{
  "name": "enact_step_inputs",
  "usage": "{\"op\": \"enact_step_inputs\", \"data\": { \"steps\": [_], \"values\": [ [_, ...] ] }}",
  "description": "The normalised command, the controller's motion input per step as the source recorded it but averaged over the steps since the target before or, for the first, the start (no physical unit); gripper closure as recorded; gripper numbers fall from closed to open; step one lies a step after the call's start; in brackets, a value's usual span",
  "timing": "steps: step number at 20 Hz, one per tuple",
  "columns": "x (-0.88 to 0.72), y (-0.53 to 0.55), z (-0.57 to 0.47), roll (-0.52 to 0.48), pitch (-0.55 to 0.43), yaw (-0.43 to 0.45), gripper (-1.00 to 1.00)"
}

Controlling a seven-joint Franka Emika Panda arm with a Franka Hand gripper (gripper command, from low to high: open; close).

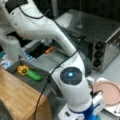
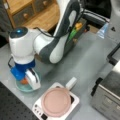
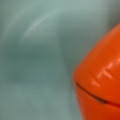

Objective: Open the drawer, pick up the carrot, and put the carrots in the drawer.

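The carrot (image 3: 100, 80) fills the right of the wrist view, orange and very close, lying in a teal bowl (image 3: 35, 62). In a front view the gripper (image 2: 27, 83) reaches straight down into that bowl (image 2: 18, 87) at the table's near left, with the carrot (image 2: 24, 81) showing beside its white finger housing. The fingertips are hidden inside the bowl. The drawer (image 1: 41, 85) stands pulled out from the wooden-topped cabinet (image 1: 17, 97), and a yellow pepper (image 1: 22, 70) and a green vegetable (image 1: 34, 75) lie in it.
A white cooktop with a pink plate (image 2: 56, 102) sits just right of the bowl. A metal toaster oven (image 1: 105, 37) stands at the back right. A slim orange stick (image 1: 50, 49) lies behind the arm. A plastic bottle (image 2: 103, 31) stands farther back.
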Motion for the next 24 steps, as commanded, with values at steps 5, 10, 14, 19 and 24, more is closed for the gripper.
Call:
{"op": "enact_step_inputs", "data": {
  "steps": [5,10,14,19,24],
  "values": [
    [-0.13,0.02,-0.16,0.170,-0.164,-0.049,1.00],
    [-0.11,-0.02,-0.12,0.165,-0.174,-0.065,1.00],
    [-0.13,-0.04,-0.14,0.168,-0.160,-0.069,1.00],
    [-0.16,-0.06,-0.16,0.178,-0.153,-0.061,1.00],
    [-0.15,-0.07,-0.20,0.210,-0.158,-0.048,-1.00]
  ]
}}
